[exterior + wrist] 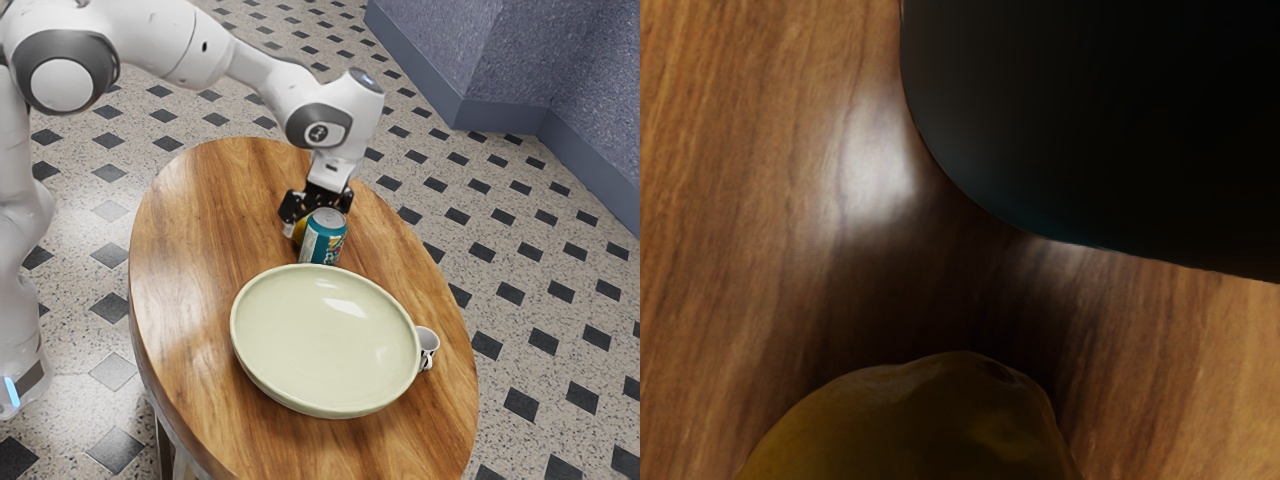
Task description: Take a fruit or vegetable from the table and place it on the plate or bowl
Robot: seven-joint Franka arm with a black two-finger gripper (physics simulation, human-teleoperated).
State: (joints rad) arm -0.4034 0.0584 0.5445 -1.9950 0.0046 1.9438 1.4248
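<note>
A yellow fruit (pixel 298 229) lies on the round wooden table (pixel 190 250), mostly hidden behind a teal and yellow can (pixel 323 237). My black gripper (pixel 308 212) is down low at the fruit, just behind the can. In the wrist view the yellow-olive fruit (pixel 930 430) bulges right under my hand, the wood (pixel 740 200) is very near, and the can's dark side (pixel 1110 120) looms beside it. A large pale cream plate (pixel 243 325) with nothing on it sits in front of the can, toward the table's near end.
A small white cup (pixel 428 347) stands against the plate's edge on the exterior view's right. The can nearly touches the gripper. Bare wood (pixel 185 190) spreads on the exterior view's left. Checkered floor surrounds the table.
</note>
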